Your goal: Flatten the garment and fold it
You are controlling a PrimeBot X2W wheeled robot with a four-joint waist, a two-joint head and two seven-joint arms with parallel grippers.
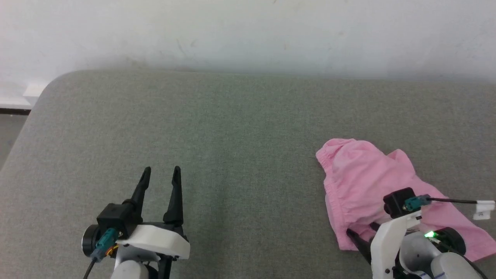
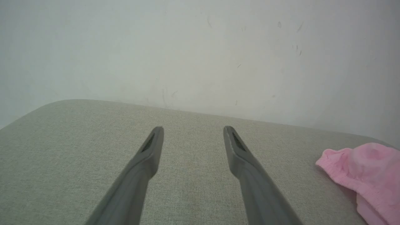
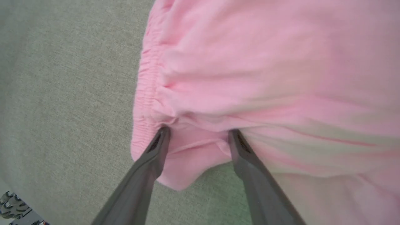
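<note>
Now the garment (image 1: pixel 360 174) lies bunched on the right of the grey cushion (image 1: pixel 232 135), our right end effector (image 3: pixel 199 131) spread at its waistband (image 3: pixel 147 81), likely to pinch and flatten it, our left end effector (image 1: pixel 162 169) hovering spread too, well apart.

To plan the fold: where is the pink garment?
Head view, lower right: the garment lies crumpled on the grey surface, the open right tool at its near edge.
</note>
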